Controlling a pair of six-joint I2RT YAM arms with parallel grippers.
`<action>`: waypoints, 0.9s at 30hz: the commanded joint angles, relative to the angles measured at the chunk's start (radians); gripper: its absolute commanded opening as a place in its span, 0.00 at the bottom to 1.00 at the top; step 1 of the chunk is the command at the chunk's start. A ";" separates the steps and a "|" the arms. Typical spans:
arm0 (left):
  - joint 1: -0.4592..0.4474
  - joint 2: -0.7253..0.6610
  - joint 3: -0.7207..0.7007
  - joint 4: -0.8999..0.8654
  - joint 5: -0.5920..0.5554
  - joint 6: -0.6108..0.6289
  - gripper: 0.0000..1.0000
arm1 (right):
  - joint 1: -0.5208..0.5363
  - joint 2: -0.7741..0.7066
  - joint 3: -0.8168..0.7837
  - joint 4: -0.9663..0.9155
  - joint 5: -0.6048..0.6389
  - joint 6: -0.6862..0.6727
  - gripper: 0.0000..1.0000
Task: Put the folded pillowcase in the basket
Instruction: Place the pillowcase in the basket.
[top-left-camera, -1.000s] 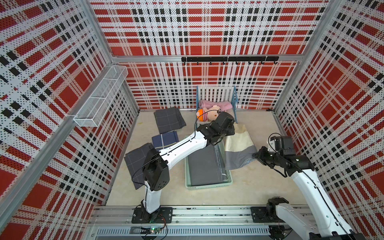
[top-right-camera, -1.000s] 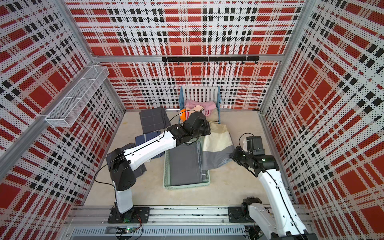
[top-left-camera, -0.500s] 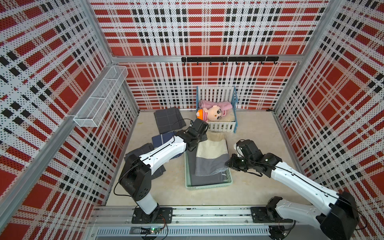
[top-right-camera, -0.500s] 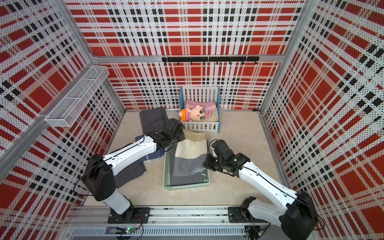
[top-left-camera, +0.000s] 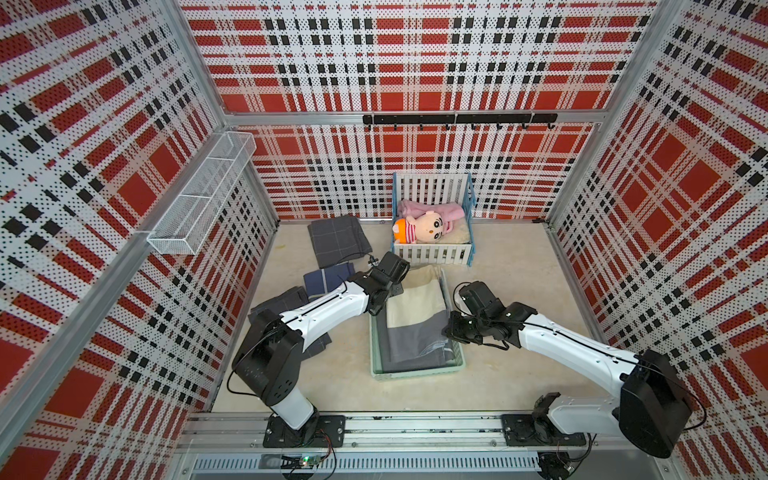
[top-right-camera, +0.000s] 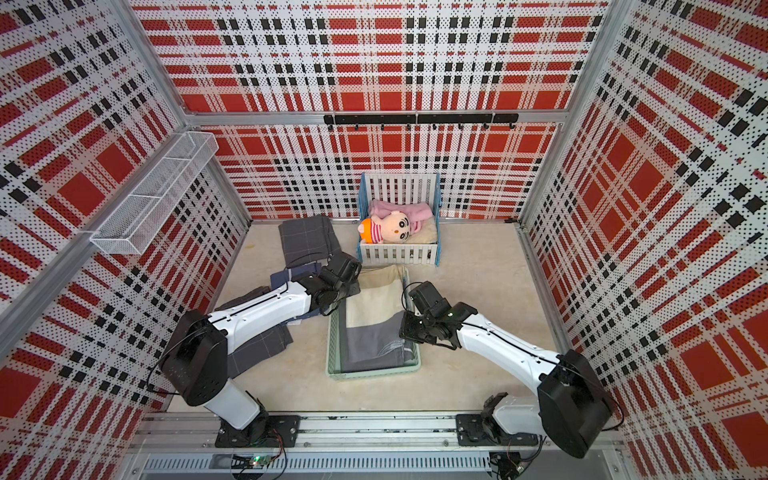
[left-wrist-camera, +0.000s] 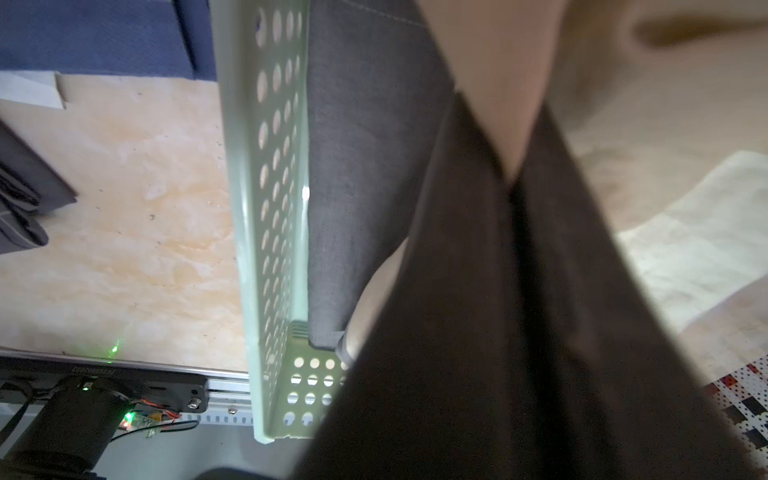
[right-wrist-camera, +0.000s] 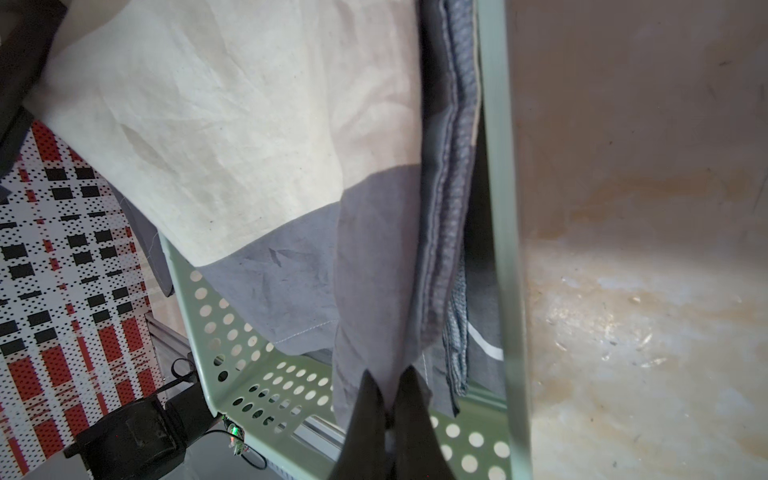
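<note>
Me: Both my arms have swung in over the basket (top-left-camera: 415, 372) since a second ago. Back then my right arm (top-left-camera: 561, 340) was out wide with the pillowcase (top-left-camera: 415, 305) slung off to the side, and now the cloth runs along the basket.

Booth: And the grip?

Me: Tight on both ends. See my left jaws closed on the cream end, dark fingers (left-wrist-camera: 457, 291) pinched hard on it in the left wrist view. Then my right jaws, clamped on the grey end; in the right wrist view the fingertips (right-wrist-camera: 368, 415) meet with a fold of grey squeezed between them.

Booth: So where's the pillowcase sitting?

Me: Grey half down inside the basket, cream half spread across its far end, next to the crib (top-left-camera: 432, 254), in both top views. Against the basket wall on my right side lies a folded blue-grey cloth (right-wrist-camera: 451, 187), just beside the fold I'm holding.

Booth: And around you?

Me: Look, a doll (top-left-camera: 424, 226) lying in the crib, and folded grey and navy cloths (top-left-camera: 336, 241) on the worktop (top-left-camera: 519, 291) beside my left arm (top-left-camera: 324, 309).
</note>
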 joint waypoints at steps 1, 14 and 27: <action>0.021 0.010 0.007 0.019 -0.001 0.011 0.00 | 0.013 -0.003 0.000 0.013 -0.028 -0.018 0.00; 0.027 0.060 0.059 -0.066 0.058 0.050 0.00 | 0.028 0.011 -0.005 -0.037 -0.076 -0.064 0.00; 0.017 0.124 0.028 -0.081 -0.032 0.035 0.24 | 0.031 0.077 -0.018 -0.014 0.005 -0.075 0.19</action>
